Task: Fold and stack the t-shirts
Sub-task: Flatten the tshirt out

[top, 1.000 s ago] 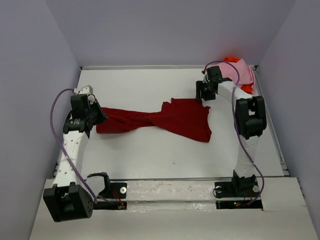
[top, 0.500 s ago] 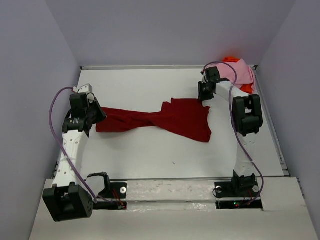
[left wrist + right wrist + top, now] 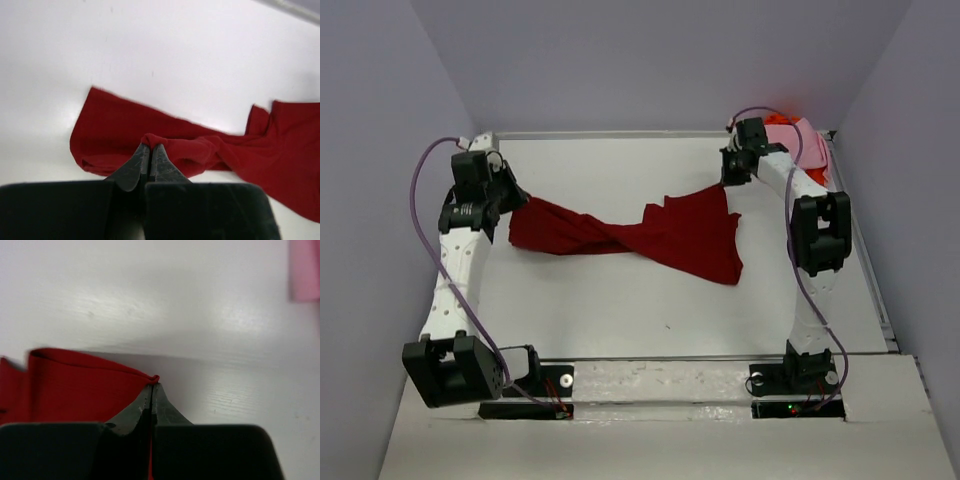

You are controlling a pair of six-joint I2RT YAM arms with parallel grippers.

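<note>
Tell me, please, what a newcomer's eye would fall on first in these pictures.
The dark red shirt stands out first, lying twisted across the middle of the white table. The left gripper is shut on its left end, and the right gripper is shut on its far right corner. A pink shirt and a bit of an orange shirt sit bunched in the table's far right corner.

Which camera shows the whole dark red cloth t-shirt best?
The top external view: the dark red cloth t-shirt shows whole, twisted midway. The left wrist view shows one bunched end and part of the body; the right wrist view, only one corner.
</note>
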